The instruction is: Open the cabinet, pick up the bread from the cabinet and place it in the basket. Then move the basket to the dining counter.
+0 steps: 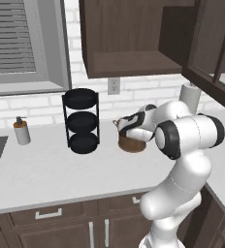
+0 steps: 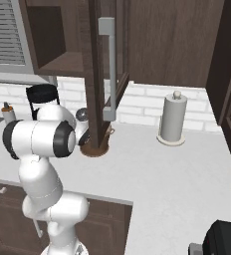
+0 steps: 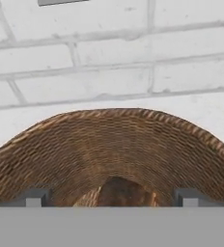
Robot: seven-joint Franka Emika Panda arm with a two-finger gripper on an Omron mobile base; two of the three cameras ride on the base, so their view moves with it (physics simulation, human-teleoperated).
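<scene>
We judge the step in hand to be the release of the bread point(image 3: 118, 190) into the basket point(image 3: 109, 149). The gripper point(image 3: 113, 197) hangs directly above the basket's mouth, jaws spread wide and holding nothing; the finger tips point(image 3: 34, 198) stand on either side of the loaf, apart from it.

To do this well, we would lift the hand straight up, clear of the woven rim, before any sideways move, so that neither tip catches the weave or tips the basket.

The basket stands on the counter point(image 1: 46, 169) near the back edge by the brick wall, right of the black three-tier rack point(image 1: 81, 121). It contains the bread, low on its floor. The cabinet point(image 1: 129, 38) above stands open, its visible shelf bare.
</scene>
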